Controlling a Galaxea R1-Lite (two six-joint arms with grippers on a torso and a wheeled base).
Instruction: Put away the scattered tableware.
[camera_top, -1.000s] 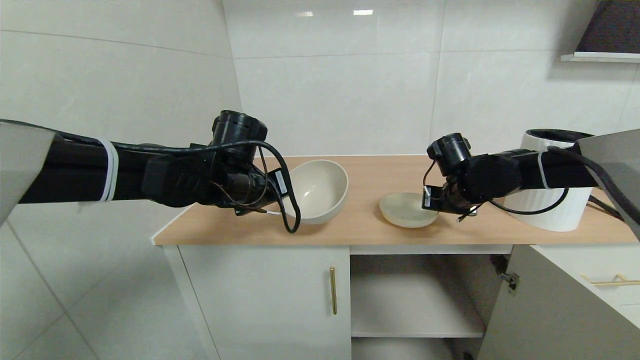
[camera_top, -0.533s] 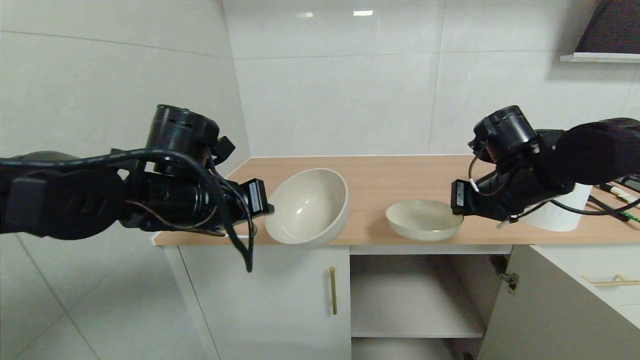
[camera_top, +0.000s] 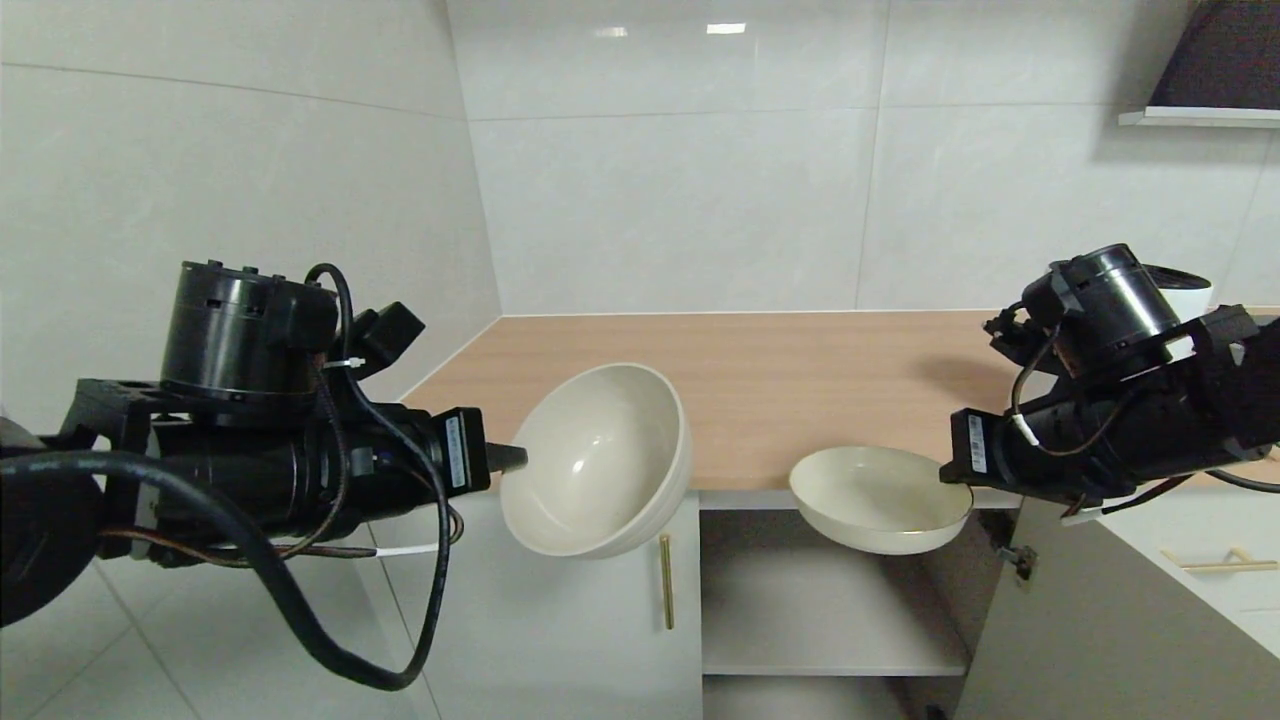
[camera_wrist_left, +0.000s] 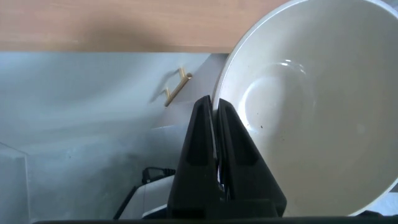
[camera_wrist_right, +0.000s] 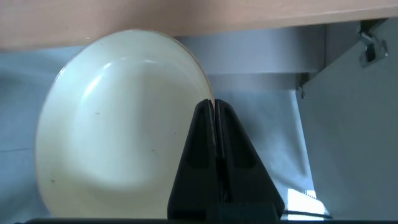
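Observation:
My left gripper (camera_top: 512, 458) is shut on the rim of a large cream bowl (camera_top: 597, 458), held tilted in the air in front of the wooden counter's (camera_top: 750, 370) front edge. The left wrist view has the pinched rim of the bowl (camera_wrist_left: 311, 106) between the closed fingers of my left gripper (camera_wrist_left: 214, 109). My right gripper (camera_top: 950, 470) is shut on the rim of a shallow cream plate (camera_top: 880, 498), held level in front of the open cabinet. That plate (camera_wrist_right: 118, 118) and my right gripper (camera_wrist_right: 214, 112) also appear in the right wrist view.
Below the counter an open cabinet (camera_top: 820, 600) has a white shelf, its door (camera_top: 1090, 620) swung out at the right. A closed door with a brass handle (camera_top: 664, 580) is left of it. A white ribbed container (camera_top: 1180, 285) stands behind my right arm.
Both arms have lifted their dishes off the counter and drawn them back, out past the counter's front edge. The bowl now hangs before the closed door, the plate before the open cabinet.

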